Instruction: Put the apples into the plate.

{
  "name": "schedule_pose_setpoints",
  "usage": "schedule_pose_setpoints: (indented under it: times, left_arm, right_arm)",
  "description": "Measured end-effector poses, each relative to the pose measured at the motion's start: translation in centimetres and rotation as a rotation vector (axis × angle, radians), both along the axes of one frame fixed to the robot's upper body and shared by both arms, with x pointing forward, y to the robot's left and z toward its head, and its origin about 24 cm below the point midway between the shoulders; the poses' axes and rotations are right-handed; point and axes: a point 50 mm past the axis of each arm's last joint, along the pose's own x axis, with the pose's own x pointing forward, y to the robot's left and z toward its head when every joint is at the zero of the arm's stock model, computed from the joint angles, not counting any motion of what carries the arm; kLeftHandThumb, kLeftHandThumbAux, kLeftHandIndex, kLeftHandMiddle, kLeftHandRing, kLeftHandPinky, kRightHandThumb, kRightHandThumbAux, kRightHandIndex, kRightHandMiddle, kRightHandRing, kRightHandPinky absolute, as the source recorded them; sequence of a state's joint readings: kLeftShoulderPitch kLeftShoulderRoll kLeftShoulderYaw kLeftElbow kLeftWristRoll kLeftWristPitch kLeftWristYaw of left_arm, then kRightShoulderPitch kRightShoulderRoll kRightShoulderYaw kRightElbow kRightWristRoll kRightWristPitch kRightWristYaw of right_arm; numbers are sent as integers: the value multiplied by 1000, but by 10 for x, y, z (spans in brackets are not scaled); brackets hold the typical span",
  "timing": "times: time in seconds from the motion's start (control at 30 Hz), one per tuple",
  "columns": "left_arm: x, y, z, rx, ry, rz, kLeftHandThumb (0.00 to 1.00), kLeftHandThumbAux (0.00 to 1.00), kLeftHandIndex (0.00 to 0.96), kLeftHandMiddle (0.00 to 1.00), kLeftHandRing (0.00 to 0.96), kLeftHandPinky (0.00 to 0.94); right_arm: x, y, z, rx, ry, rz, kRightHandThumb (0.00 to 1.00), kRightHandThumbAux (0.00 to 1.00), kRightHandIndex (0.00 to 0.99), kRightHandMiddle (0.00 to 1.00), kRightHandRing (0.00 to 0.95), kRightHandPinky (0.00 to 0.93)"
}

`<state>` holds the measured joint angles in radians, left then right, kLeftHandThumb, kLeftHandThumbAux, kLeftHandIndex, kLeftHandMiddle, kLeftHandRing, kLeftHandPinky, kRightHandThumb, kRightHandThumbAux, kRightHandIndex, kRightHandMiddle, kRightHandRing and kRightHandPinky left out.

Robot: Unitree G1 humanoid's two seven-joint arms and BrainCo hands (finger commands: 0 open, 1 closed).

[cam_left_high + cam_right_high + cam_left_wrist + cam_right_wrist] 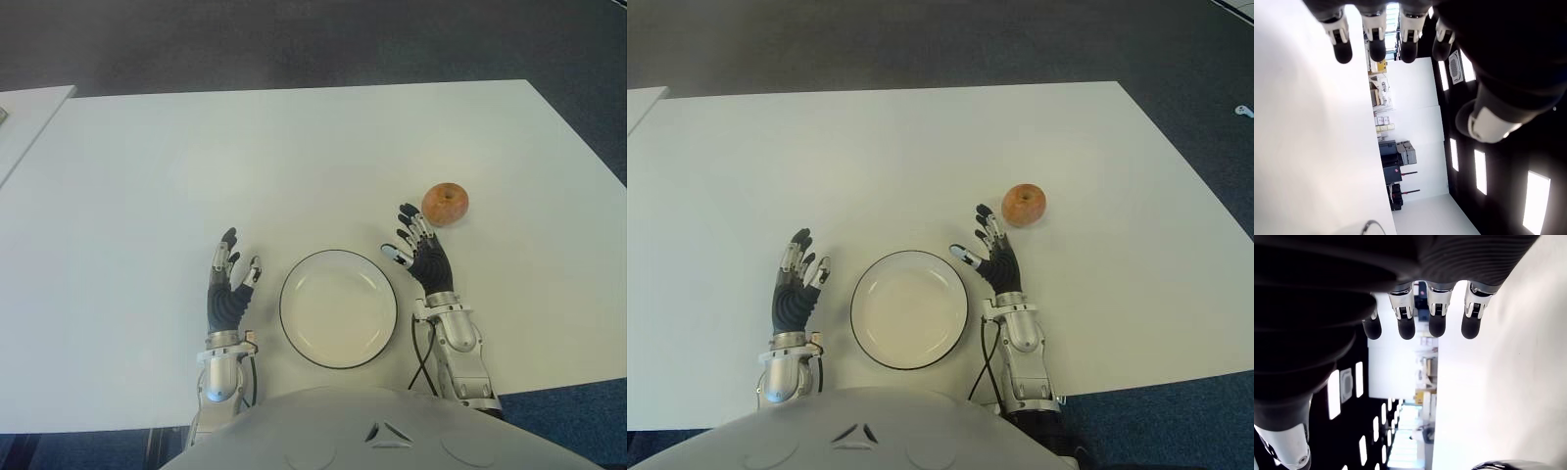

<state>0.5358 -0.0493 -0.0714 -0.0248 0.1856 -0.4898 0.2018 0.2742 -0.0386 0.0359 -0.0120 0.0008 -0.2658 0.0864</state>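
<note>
White tabletop (147, 157) carries everything, and nearest the robot sits the plate (338, 307), round, white with a dark rim, holding nothing. To its left shows the left hand (229, 289), palm sideways, fingers (228, 242) spread and holding nothing; it looks idle. Just right of the plate is the right hand (423, 255), likewise with fingers (407, 217) extended and released, nothing in its grasp; its own wrist view shows the fingers straight and no fruit between them. Farther out and slightly right, just beyond those fingertips, lies the one apple (445, 204) visible, reddish-orange, resting on the tabletop and apart from the hand.

By my reading the task has not yet got going: the reach toward the fruit is the step in hand. Next, the right hand would need to move forward and right over the apple, curl around it, lift, then carry it left and nearer to the plate.
</note>
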Motion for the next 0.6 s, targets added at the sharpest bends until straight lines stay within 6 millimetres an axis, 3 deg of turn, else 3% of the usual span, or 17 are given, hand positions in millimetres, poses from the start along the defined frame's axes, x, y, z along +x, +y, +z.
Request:
schedule_pose_setpoints:
  times: [0.6]
  left_arm:
    - [-4,0,-9,-9,38,-6,60,621,59,28,18,30]
  right_arm:
    - [-2,-1,-3,8,2,8,198,653,2,0,0,0]
